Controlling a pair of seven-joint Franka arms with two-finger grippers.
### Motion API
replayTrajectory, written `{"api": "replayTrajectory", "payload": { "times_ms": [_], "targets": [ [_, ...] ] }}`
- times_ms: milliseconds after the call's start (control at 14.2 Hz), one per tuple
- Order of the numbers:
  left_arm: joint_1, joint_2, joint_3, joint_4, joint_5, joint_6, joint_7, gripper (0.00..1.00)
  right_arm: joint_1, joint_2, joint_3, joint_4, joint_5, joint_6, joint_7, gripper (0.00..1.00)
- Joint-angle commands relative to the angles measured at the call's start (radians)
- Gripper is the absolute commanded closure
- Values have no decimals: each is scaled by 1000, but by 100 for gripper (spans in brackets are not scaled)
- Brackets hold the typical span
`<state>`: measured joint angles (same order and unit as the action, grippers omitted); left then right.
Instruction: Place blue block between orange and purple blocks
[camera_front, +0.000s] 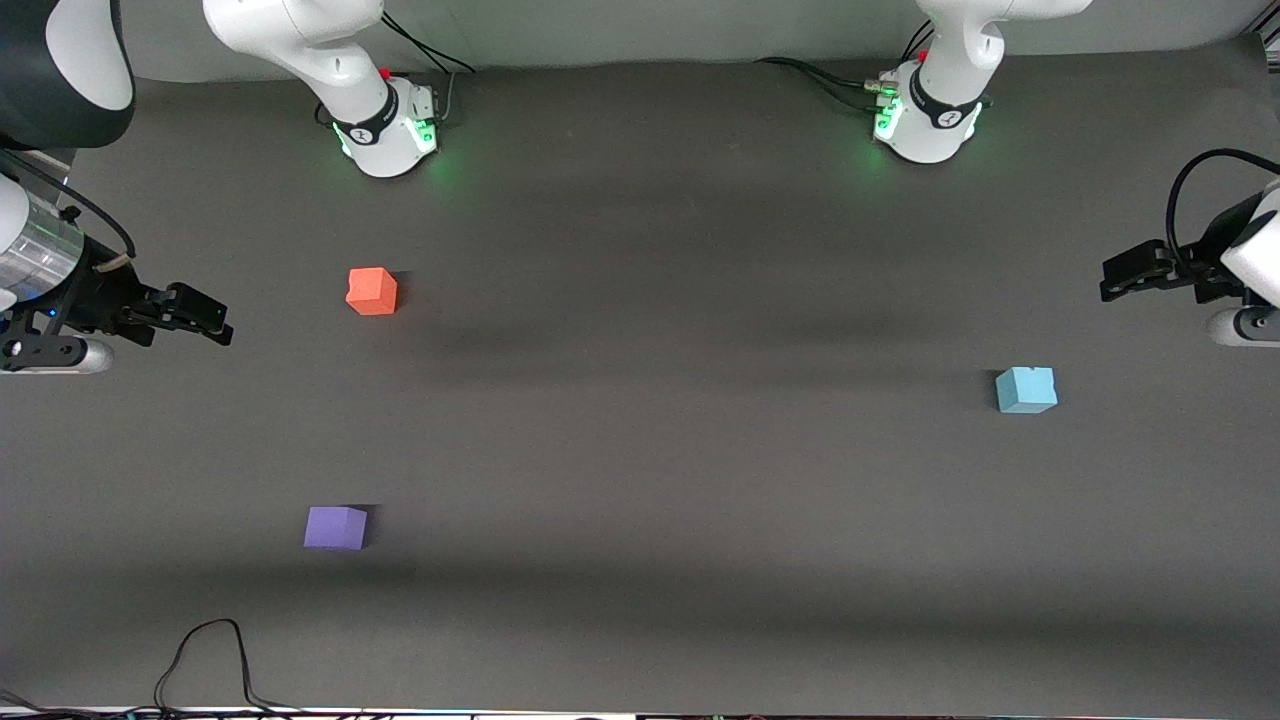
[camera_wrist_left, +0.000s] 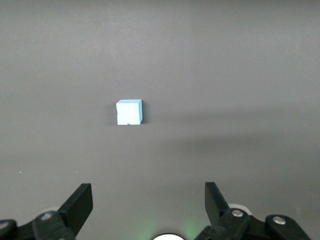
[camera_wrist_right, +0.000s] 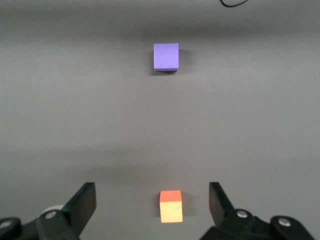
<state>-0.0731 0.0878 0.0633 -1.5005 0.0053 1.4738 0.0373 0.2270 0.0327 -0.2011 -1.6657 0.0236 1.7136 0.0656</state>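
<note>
The blue block (camera_front: 1026, 389) sits alone on the dark table toward the left arm's end; it also shows in the left wrist view (camera_wrist_left: 129, 112). The orange block (camera_front: 372, 291) and the purple block (camera_front: 336, 527) lie toward the right arm's end, the purple one nearer to the front camera. Both show in the right wrist view, orange (camera_wrist_right: 171, 206) and purple (camera_wrist_right: 166, 56). My left gripper (camera_front: 1112, 280) (camera_wrist_left: 148, 192) is open and empty, up in the air at the left arm's end of the table. My right gripper (camera_front: 215, 322) (camera_wrist_right: 152, 192) is open and empty, up in the air at the right arm's end.
The dark table mat (camera_front: 680, 480) stretches between the orange and purple pair and the blue block. A black cable (camera_front: 205, 660) loops at the table's front edge, near the purple block. The two arm bases (camera_front: 385, 125) (camera_front: 925, 115) stand along the back.
</note>
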Motion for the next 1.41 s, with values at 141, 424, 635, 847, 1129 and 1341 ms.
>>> {"api": "replayTrajectory", "payload": {
  "times_ms": [141,424,635,847,1129,1341],
  "targets": [
    [-8,-19,6,-21,4,8,-19,0,5,7,-4,17,-1,-9,22,0],
    [22,-33,12,-67,8,28,13,0,5,7,-4,17,-2,-9,22,0],
    [77,-54,12,-127,12,77,93,0,5,6,-4,17,-1,-9,22,0],
    [110,-146,12,-321,15,224,144,0,5,6,-4,17,-1,-9,22,0],
    [108,-175,12,-532,30,411,154,0,5,6,-4,17,-1,-9,22,0],
    [108,-146,12,-664,30,595,202,0,5,6,-4,17,2,-9,22,0]
  ]
}}
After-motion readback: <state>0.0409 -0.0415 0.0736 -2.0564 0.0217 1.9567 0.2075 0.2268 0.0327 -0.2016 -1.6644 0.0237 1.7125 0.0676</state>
